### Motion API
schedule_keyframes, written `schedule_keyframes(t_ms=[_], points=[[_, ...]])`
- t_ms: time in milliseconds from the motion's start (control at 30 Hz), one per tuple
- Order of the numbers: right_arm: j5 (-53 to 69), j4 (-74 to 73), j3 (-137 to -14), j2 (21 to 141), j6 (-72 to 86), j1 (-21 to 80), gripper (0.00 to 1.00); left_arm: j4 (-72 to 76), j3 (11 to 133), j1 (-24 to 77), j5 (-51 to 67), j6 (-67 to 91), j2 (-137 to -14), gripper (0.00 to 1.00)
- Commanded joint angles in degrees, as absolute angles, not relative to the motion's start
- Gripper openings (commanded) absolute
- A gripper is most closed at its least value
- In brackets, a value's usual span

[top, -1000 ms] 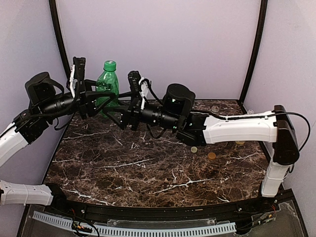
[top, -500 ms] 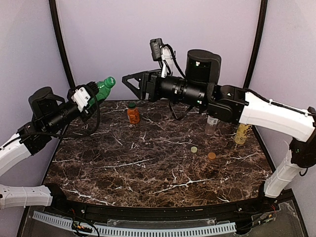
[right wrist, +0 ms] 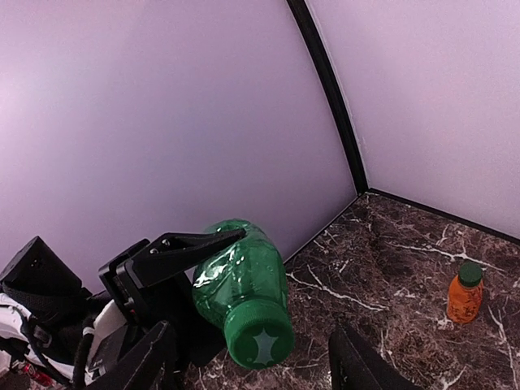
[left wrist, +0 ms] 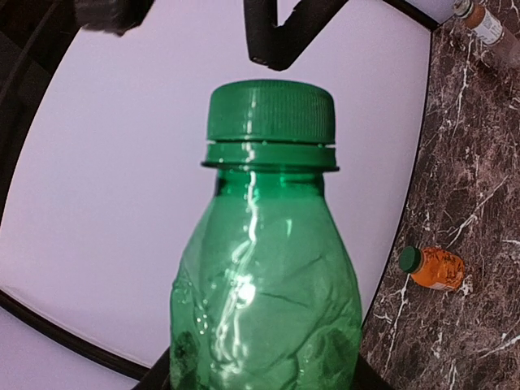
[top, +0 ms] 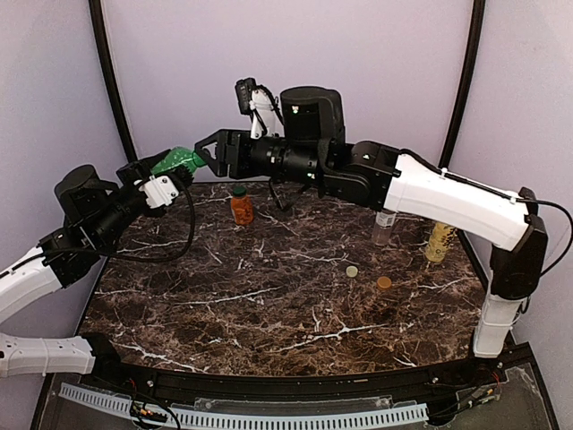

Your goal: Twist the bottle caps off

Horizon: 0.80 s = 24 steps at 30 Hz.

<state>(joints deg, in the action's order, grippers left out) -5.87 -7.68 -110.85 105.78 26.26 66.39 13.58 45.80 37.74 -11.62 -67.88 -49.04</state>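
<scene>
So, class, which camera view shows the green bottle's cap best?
The left wrist view: the cap is large, side-on, ridges clear. The right wrist view shows only its top, end-on. The top view shows the green bottle small, its cap hardly visible.

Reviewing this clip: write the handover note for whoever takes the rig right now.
Left gripper: shut on the green bottle, held tilted above the table.
Right gripper: open, fingers either side of the green cap, not closed on it.
Orange bottle stands capped at the back.
Two loose caps lie on the table. The clear bottle and yellow bottle stand at right, tops hidden.
Remaining: green and orange caps.
</scene>
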Motion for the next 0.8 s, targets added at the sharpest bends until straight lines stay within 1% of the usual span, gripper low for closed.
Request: schedule_keyframes(t_ms=[0,200,400,433,500,633,667,700,767], points=[[-4.1,-9.2,-115.4,107.9,26.9,66.7,0.64,16.4,44.2,38.5,-11.7,-71.2,-48.0,0.21],[-2.6,-9.5,-115.8,109.2,28.2,65.9,0.62,16.9,44.2,38.8,-11.3,-70.8,-48.1,0.20],[-1.5,-10.5,-115.8,110.5,28.9,65.4,0.64,16.9,44.2,38.8,-11.1,-70.3,-48.1,0.20],[-1.0,-10.5,-115.8,110.7,29.0,65.2,0.62,16.8,44.2,38.8,-11.1,-70.3,-48.1,0.20],[-0.5,-10.5,-115.9,111.0,29.1,65.1,0.56,16.8,44.2,38.8,-11.0,-70.3,-48.1,0.20],[-0.3,-9.3,-115.2,110.7,28.7,64.9,0.30,16.7,44.1,38.8,-10.5,-70.4,-47.9,0.20],[-0.3,-8.5,-114.5,110.4,28.4,64.8,0.25,16.5,44.0,38.8,-10.3,-70.4,-47.8,0.20],[-0.3,-7.7,-113.9,110.1,28.2,64.8,0.21,16.4,43.8,38.8,-9.9,-70.6,-47.7,0.19],[1.0,-6.3,-112.6,109.5,27.6,64.7,0.19,15.9,43.4,38.8,-9.0,-70.8,-47.4,0.19]])
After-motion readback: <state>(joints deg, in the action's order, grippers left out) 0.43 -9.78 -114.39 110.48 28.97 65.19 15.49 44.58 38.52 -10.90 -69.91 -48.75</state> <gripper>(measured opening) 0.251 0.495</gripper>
